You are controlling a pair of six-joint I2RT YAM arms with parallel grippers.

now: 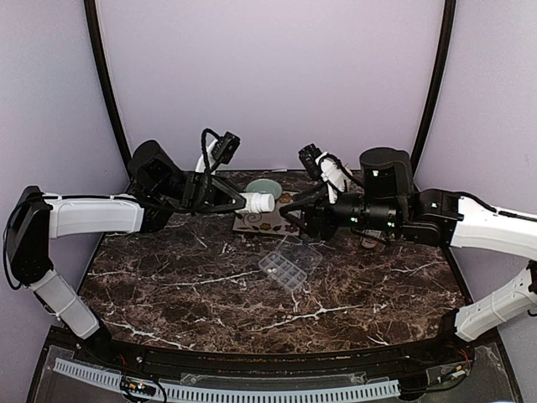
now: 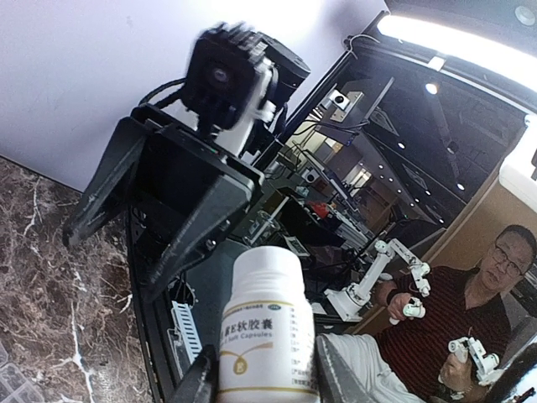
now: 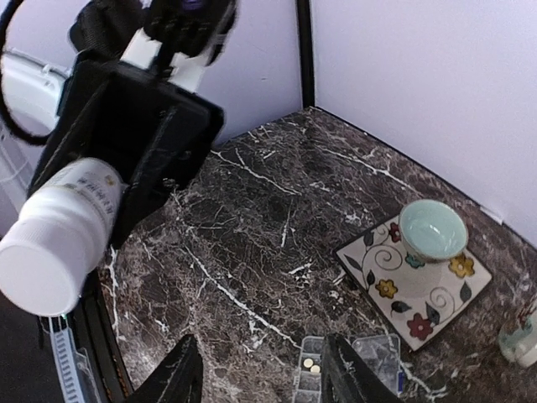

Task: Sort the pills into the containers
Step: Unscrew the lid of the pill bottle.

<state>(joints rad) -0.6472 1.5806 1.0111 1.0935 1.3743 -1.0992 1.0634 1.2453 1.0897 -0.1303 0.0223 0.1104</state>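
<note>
In the top view, the left gripper [image 1: 243, 202] is closed on a small white plastic bottle with a printed label [image 1: 260, 202]. It holds the bottle on its side in the air, above the far part of the dark marble table [image 1: 168, 285]. The right gripper [image 1: 294, 218] faces the cap end of the bottle, near it but not touching. The clear plastic rectangular pill box [image 1: 270, 264], with its lid open, lies in the middle of the table, nearer to the arm bases than both grippers. What is in its compartments [image 1: 289, 277] is too small to tell here. Close to the far edge lies a square white tile with painted flowers [image 1: 260, 223], with a pale green bowl [image 1: 263, 186] on it.

In the left wrist view, the bottle sits between the two fingers [image 2: 204, 378] with its white cap on.

In the right wrist view, the right gripper's own fingers [image 3: 180, 378] stand moderately apart with nothing between them. The cap is off to the left, not in line with them. Two pale pills [image 3: 310, 365] lie in one compartment at the bottom edge.

I think the danger is the cap. If the right gripper closes off-centre, it may push the bottle out of the left grip. If the cap comes off while the bottle lies level and away from the box, pills may scatter over the marble.
</note>
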